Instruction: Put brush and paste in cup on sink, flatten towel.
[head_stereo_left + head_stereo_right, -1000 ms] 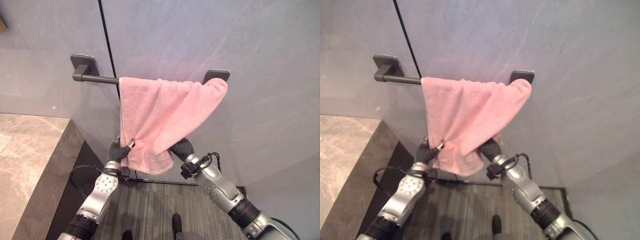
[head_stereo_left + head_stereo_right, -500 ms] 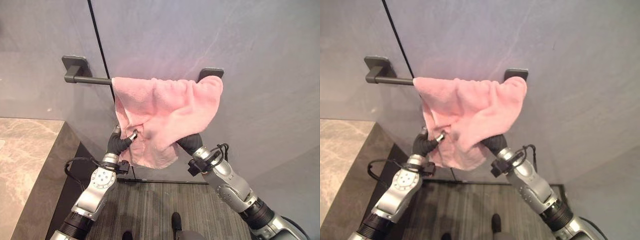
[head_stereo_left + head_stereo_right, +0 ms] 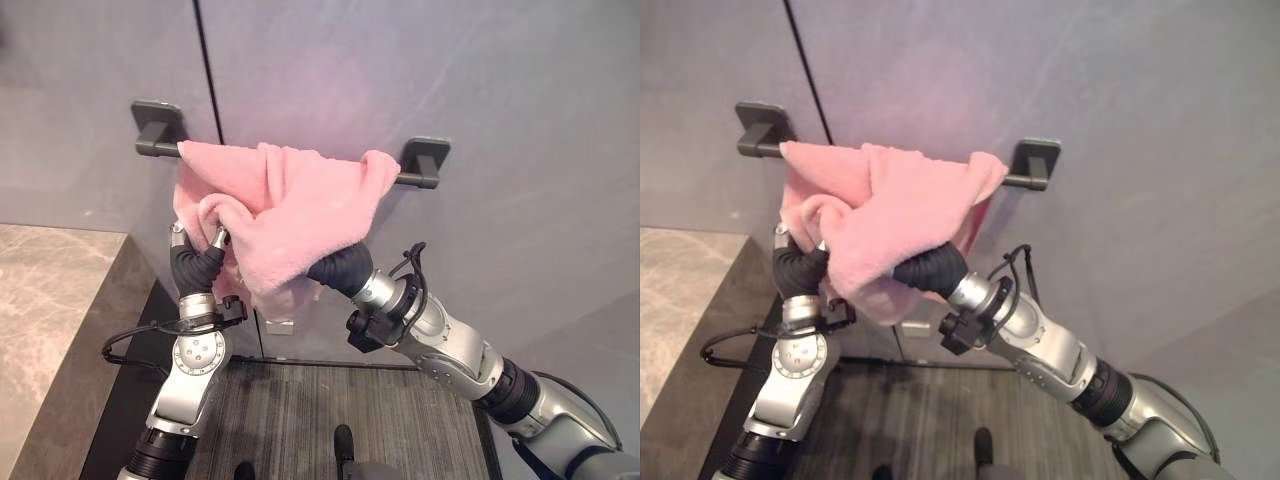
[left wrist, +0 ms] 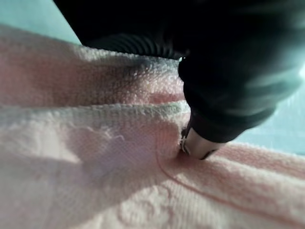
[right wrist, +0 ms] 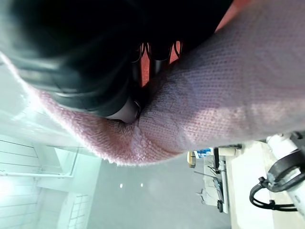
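Note:
A pink towel (image 3: 290, 205) hangs bunched over a dark bar (image 3: 410, 179) on the grey wall, reaching the bar's left mount and leaving its right end bare. My left hand (image 3: 196, 262) is raised under the towel's left side, with thumb and fingers pinching a rolled fold of cloth; in the left wrist view a fingertip (image 4: 198, 145) presses into the towel (image 4: 95, 157). My right hand (image 3: 338, 270) reaches up under the towel's lower middle, where the cloth (image 5: 228, 90) drapes over it and hides its fingers.
A grey-brown stone counter (image 3: 50, 300) juts out at the lower left. The bar's two dark mounts (image 3: 158, 117) stand out from the wall, and a thin black seam (image 3: 207, 60) runs down it. Striped grey flooring (image 3: 330, 400) lies below.
Both hands have risen and moved left with the towel. The towel has slid left along the bar and bunched up, baring the bar's right end.

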Robot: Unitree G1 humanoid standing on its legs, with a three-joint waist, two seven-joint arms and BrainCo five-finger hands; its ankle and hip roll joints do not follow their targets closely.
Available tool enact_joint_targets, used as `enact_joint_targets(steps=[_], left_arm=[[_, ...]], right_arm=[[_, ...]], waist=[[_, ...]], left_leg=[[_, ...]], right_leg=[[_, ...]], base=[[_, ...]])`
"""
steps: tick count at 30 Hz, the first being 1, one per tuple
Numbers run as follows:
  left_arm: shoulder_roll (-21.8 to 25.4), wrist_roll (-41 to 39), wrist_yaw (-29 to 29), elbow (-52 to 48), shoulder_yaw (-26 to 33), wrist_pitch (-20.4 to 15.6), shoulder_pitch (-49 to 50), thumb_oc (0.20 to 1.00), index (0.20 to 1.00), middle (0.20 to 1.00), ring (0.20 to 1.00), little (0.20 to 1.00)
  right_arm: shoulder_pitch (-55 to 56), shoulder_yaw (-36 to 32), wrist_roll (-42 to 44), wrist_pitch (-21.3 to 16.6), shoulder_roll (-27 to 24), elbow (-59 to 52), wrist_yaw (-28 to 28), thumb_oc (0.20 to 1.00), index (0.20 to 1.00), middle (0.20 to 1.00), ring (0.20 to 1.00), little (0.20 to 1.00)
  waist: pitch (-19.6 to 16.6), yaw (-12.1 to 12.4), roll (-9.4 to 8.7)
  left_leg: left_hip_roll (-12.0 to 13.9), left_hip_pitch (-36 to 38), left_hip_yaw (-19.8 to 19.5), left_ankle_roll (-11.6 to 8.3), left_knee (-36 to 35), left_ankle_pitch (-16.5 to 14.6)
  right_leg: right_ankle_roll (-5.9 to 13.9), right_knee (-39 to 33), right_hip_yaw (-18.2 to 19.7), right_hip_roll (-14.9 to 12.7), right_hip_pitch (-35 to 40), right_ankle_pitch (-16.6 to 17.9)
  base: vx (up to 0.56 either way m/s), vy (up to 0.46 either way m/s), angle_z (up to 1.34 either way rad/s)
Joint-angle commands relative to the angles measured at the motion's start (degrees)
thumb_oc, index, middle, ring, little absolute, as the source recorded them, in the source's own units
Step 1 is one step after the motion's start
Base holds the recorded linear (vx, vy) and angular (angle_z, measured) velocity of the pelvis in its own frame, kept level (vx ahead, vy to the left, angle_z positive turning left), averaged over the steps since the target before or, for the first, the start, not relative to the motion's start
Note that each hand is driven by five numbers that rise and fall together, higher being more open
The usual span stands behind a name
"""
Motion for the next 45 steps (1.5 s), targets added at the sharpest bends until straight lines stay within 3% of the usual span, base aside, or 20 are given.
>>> enact_joint_targets(steps=[1,12,18,23,29,34,36,37,41,42,45], left_arm=[[3.41,0.67,1.01,-0.53,-1.25,-2.7,-0.53,0.2,0.2,0.2,0.2,0.2],[5.39,-4.03,-7.1,4.81,-5.52,-0.52,0.41,0.2,0.2,0.2,0.2,0.2],[4.79,-5.46,-10.06,9.84,-7.85,0.5,0.53,0.2,0.2,0.2,0.2,0.2],[4.11,0.0,-6.68,12.72,-8.96,0.63,-0.96,0.2,0.2,0.2,0.2,0.2],[3.96,-0.89,-6.68,15.31,-10.81,0.72,-1.24,0.2,0.2,0.2,0.2,0.2],[4.08,-1.49,-7.07,18.23,-11.02,2.19,-0.05,0.2,0.2,0.2,0.2,0.2],[4.47,-0.6,-7.94,18.92,-11.19,3.2,0.63,0.398,0.398,0.398,0.398,0.398],[4.76,0.67,-8.28,19.81,-11.25,4.49,1.05,1.0,1.0,1.0,1.0,1.0],[6.54,2.64,-12.47,19.93,-11.27,7.38,2.58,1.0,1.0,1.0,1.0,1.0],[8.34,6.47,-15.71,22.23,-10.62,9.31,3.56,1.0,1.0,1.0,1.0,1.0],[9.08,9.49,-16.03,24.25,-9.81,9.72,4.16,1.0,1.0,1.0,1.0,1.0]], right_arm=[[-1.33,-0.45,-2.99,-3.36,2.35,-2.85,-1.36,0.2,0.2,0.2,0.2,0.2],[3.85,-3.28,-3.25,-2.55,1.07,-1.79,-1.16,0.2,0.2,0.2,0.2,0.2],[12.08,-4.09,-4.32,0.05,1.81,3.92,-0.69,0.2,0.2,0.2,0.2,0.2],[13.68,-0.7,-0.08,2.38,4.96,11.71,-1.86,0.2,0.2,0.2,0.2,0.2],[14.71,0.56,0.06,3.6,10.27,25.93,-3.12,0.2,0.2,0.2,0.2,0.2],[15.63,-0.52,-3.59,4.26,11.66,32.03,-4.02,0.219,0.219,0.219,0.219,0.219],[15.9,-0.66,-5.12,4.69,11.43,32.79,-4.1,1.0,1.0,1.0,1.0,1.0],[15.98,-1.32,-6.62,5.04,11.44,34.06,-5.06,1.0,1.0,1.0,1.0,1.0],[17.08,-4.31,-8.0,6.5,12.16,40.75,-5.46,1.0,1.0,1.0,1.0,1.0],[17.68,-6.82,-15.15,7.54,10.71,45.13,-5.07,1.0,1.0,1.0,1.0,1.0],[19.29,-9.03,-16.94,7.33,10.28,47.39,-5.07,1.0,1.0,1.0,1.0,1.0]], waist=[[-1.22,-0.18,-2.36],[-1.16,-1.25,-1.63],[-1.53,-2.28,-0.62],[-1.82,-1.68,-0.39],[-2.24,-0.45,0.34],[-2.53,0.11,1.16],[-2.58,0.18,1.32],[-2.61,0.19,1.42],[-2.57,0.21,2.09],[-2.58,-0.06,2.51],[-2.54,-0.27,2.78]], left_leg=[[1.7,-2.19,-0.98,-0.42,0.16,1.71],[1.73,-2.73,-0.66,-0.44,0.16,2.04],[1.85,-2.33,-0.07,-0.43,0.16,1.88],[1.83,-2.17,-0.25,-0.49,0.16,1.79],[1.66,-2.01,-1.0,-0.44,0.16,1.88],[1.49,-1.92,-1.66,-0.42,0.16,1.85],[1.49,-1.91,-1.76,-0.4,0.16,1.84],[1.46,-1.83,-1.73,-0.38,0.16,1.8],[1.41,-1.76,-1.78,-0.34,0.16,1.87],[1.42,-1.7,-1.77,-0.36,0.16,1.81],[1.51,-1.67,-1.76,-0.39,0.16,1.76]], right_leg=[[6.05,0.09,2.03,-7.66,2.53,-2.22],[6.17,-0.05,2.42,-7.6,1.82,-1.77],[6.23,-0.08,3.2,-7.57,1.54,-1.61],[6.09,-0.08,2.95,-7.68,1.89,-1.87],[5.96,-0.08,2.16,-7.88,2.83,-2.14],[5.77,-0.08,1.44,-7.98,3.42,-2.37],[5.75,-0.08,1.32,-8.0,3.57,-2.47],[5.76,-0.08,1.28,-8.0,3.62,-2.43],[5.68,-0.08,1.03,-7.99,3.67,-2.46],[5.7,-0.08,0.98,-7.97,3.79,-2.55],[5.7,-0.08,0.86,-7.97,3.78,-2.61]], base=[[-0.01,0.005,0.08],[-0.01,0.003,0.02],[0.01,0.006,-0.09],[0.01,-0.004,-0.03],[0.0,0.0,0.0],[0.01,0.0,0.03],[0.02,-0.004,0.15],[0.01,-0.006,0.15],[0.0,0.001,0.04],[0.0,0.0,0.0],[0.0,0.0,0.0]])
